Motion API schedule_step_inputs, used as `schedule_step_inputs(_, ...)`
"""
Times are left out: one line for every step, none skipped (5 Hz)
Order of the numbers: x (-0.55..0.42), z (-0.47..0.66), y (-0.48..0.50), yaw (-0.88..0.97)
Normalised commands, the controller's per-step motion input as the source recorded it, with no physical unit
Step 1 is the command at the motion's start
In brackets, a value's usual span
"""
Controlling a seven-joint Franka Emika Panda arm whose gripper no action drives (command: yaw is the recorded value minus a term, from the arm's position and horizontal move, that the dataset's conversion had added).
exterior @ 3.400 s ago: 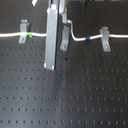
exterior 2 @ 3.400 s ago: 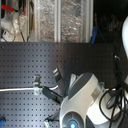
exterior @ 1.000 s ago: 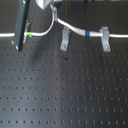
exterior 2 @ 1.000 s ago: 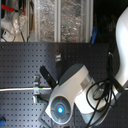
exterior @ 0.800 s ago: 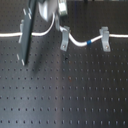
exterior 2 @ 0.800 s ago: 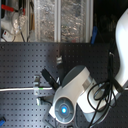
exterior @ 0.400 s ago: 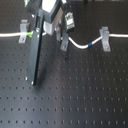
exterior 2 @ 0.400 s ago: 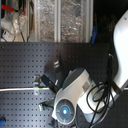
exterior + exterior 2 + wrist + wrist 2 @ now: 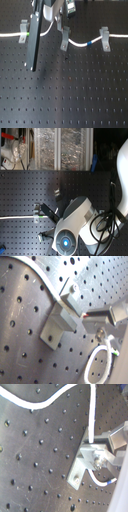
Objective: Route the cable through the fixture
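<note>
In the first exterior view the white cable [image 9: 79, 43] enters from the left and passes the left fixture [image 9: 22, 31]. Its green band [image 9: 30, 34] sits just past that fixture. The cable then arcs up behind my gripper [image 9: 58, 22], reappears at the middle fixture [image 9: 64, 40], sags past its blue band [image 9: 89, 43] and runs through the right fixture [image 9: 105, 39]. Both wrist views show one grey finger [image 9: 117, 439] beside a fixture [image 9: 90, 461] that the cable [image 9: 93, 414] enters. Whether the fingers pinch the cable is hidden.
A long black bar [image 9: 32, 45] on the gripper hangs over the black perforated board [image 9: 75, 95], in front of the left fixture. In the second exterior view the white arm [image 9: 75, 223] fills the lower middle, with shelves of clutter [image 9: 50, 148] behind the board.
The gripper went from the middle fixture toward the first exterior view's left, then came back lower. The black bar now reaches less far down the board than a moment ago. The cable between the left and middle fixtures now arcs upward.
</note>
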Motion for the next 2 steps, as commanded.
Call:
schedule_step_inputs(0.004, 0.06, -0.002, -0.16)
schedule_step_inputs(0.013, 0.12, -0.233, -0.76)
